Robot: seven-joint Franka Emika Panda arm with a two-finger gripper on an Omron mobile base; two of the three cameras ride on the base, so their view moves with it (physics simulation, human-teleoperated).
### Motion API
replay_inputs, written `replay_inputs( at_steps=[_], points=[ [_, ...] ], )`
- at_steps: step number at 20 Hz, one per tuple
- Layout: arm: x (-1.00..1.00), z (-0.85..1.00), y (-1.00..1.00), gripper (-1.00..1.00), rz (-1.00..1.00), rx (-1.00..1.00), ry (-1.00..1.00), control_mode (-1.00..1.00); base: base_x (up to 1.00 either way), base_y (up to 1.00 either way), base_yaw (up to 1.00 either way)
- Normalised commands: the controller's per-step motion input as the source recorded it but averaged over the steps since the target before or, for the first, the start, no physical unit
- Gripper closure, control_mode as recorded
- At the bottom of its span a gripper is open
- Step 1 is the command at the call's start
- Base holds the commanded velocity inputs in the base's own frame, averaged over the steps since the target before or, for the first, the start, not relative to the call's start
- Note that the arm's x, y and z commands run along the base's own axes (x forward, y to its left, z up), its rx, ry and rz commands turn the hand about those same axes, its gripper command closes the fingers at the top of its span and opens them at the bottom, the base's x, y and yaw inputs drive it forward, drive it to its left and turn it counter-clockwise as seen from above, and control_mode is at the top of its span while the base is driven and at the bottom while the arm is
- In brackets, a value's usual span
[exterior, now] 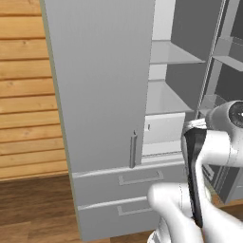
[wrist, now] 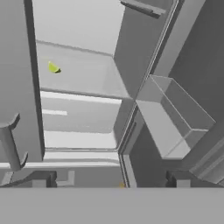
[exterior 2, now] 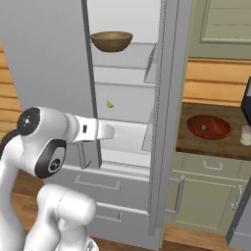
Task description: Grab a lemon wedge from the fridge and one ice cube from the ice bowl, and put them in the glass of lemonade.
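1. I hold the two-finger gripper (wrist: 111, 179) low in front of the tall grey double-door fridge (exterior: 102, 85), whose right door stands open; the two dark tips sit well apart at the bottom of the hand view, so the jaws are wide and carry nothing.
2. The tiny yellow-green lemon wedge (wrist: 53, 68) lies on a pale inner shelf, ahead of the jaws and up to their left, well apart from them.
3. I judge the wedge light, soft and probably slippery; I would close gently across its thicker middle, not its thin ends.
4. The right base view alone shows the wide reddish-brown wooden ice bowl (exterior 2: 210, 127) and the small clear glass of lemonade (exterior 2: 246, 135), both on the dark brown counter (exterior 2: 196, 142) far off to the jaws' right.
5. I cannot make out an ice cube there.
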Motion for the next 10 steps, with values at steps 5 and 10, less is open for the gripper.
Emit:
replay_inputs(
  at_steps=[5, 10],
  points=[
    [-0.14, -0.76, 1.00, -1.00, 0.02, 0.54, -0.09, -1.00, 0.00, 0.00, 0.00],
    [0.11, -1.00, 1.00, -1.00, 0.00, 0.36, -0.09, -1.00, 0.00, 0.00, 0.00]
  ],
)
